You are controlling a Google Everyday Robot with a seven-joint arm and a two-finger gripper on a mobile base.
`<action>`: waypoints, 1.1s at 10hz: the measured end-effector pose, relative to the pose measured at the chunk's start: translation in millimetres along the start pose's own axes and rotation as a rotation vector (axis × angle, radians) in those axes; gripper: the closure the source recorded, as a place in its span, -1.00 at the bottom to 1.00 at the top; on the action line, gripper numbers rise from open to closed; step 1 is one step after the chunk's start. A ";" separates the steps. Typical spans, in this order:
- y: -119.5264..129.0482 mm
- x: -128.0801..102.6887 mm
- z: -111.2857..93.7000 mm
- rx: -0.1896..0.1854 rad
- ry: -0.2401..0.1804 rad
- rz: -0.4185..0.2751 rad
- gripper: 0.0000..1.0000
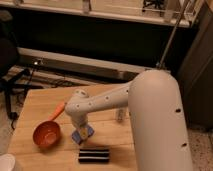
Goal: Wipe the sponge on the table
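The end effector [81,128] was down at the wooden bench [44,101], closed around the light-blue sponge [83,135]. The sponge sat tilted at the bench surface, just beside the orange bowl [46,135]. A black striped block [94,155] lay near it.

White arm [150,117] w/ dark dots [178,111]; gripper [81,132] over table [44,100].

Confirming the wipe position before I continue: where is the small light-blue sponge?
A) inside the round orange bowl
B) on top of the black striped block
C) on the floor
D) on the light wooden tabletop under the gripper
D: the small light-blue sponge lies on the light wooden table beneath the gripper, apart from the round orange bowl and the black striped block.
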 end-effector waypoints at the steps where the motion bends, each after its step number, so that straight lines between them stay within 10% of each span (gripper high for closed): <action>1: -8.0 1.2 0.2 0.007 0.004 -0.005 0.38; 11: -61.4 51.2 0.3 0.067 0.057 0.051 0.38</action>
